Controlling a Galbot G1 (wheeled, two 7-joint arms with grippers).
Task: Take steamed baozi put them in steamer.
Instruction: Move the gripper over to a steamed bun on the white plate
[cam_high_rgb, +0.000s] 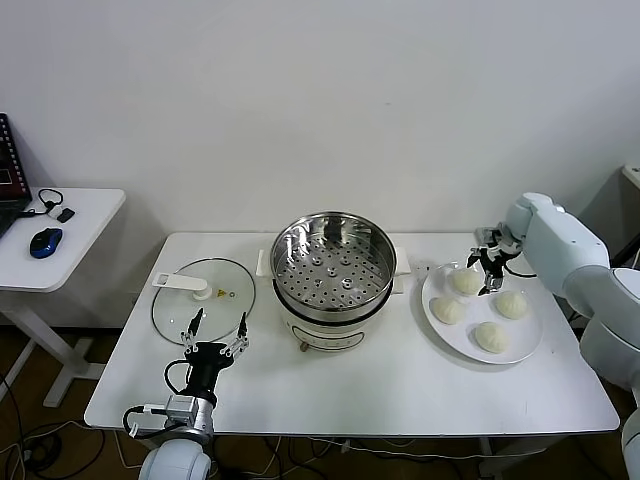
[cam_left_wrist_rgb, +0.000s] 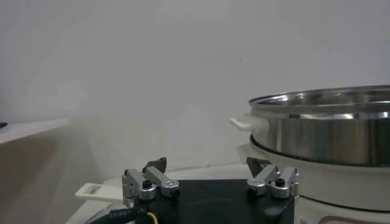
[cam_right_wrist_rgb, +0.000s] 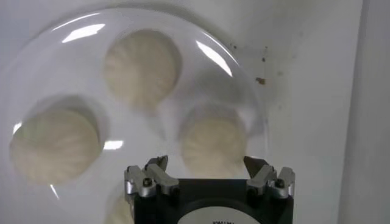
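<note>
Several cream-white steamed baozi lie on a round white plate (cam_high_rgb: 455, 342) at the right of the table; one lies at the far side (cam_high_rgb: 465, 281) and one nearest me (cam_high_rgb: 490, 336). My right gripper (cam_high_rgb: 489, 268) hovers open over the plate's far part. In the right wrist view, one baozi (cam_right_wrist_rgb: 214, 143) sits in line between the spread fingers of the gripper (cam_right_wrist_rgb: 206, 165), below them and not gripped. The steel steamer (cam_high_rgb: 333, 262) with its perforated tray stands mid-table, with no bun in it. My left gripper (cam_high_rgb: 215, 330) is parked open at the front left.
A flat glass lid (cam_high_rgb: 203, 297) with a white handle lies left of the steamer, just beyond the left gripper. A white side table (cam_high_rgb: 60, 235) with a blue mouse stands to the far left. The steamer's wall (cam_left_wrist_rgb: 329, 131) rises beside the left gripper (cam_left_wrist_rgb: 207, 165).
</note>
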